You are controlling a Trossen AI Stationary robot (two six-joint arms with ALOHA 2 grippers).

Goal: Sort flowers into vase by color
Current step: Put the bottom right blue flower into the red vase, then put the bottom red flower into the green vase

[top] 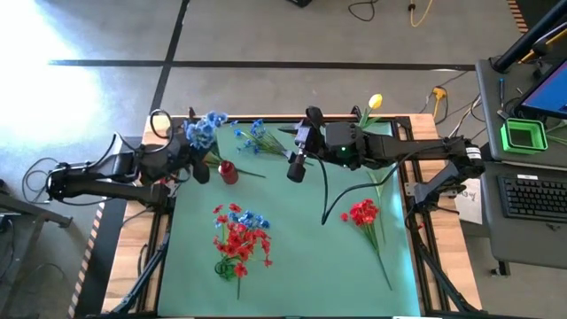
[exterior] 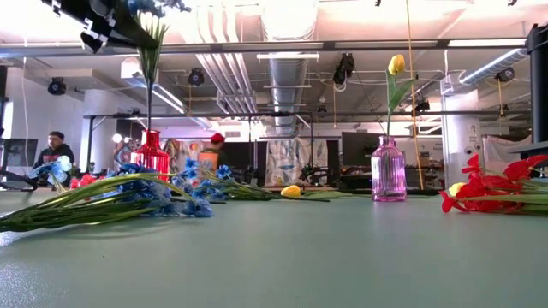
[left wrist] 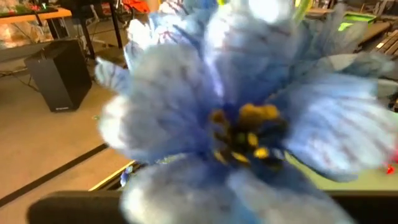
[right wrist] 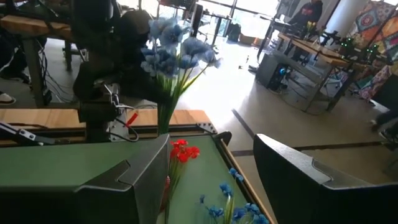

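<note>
Blue flowers (top: 205,129) on one green stem are hanging at the upper left of the high view, just beside the tip of the left hand (top: 190,151). In the low view their stem (exterior: 150,81) is running straight down from that hand to the mouth of the red vase (exterior: 151,154). In the left wrist view the blossom is filling nearly the whole picture, right in front of the hand. That hand is nearly closed on the stem; whether it is starting to open cannot be told.

More blue flowers (top: 257,137) are lying on the green worktop (top: 301,257) between the two hands. A mixed red and blue bunch (top: 239,239) is lying at lower centre-left of the high view, and a red flower (top: 363,214) at centre-right.

The right hand (top: 295,170) is hovering at upper centre, well apart from the held blossom, its fingers spread with nothing between them.

A yellow tulip (exterior: 396,64) is standing upright in the pink vase (exterior: 388,171) at the right of the low view.
</note>
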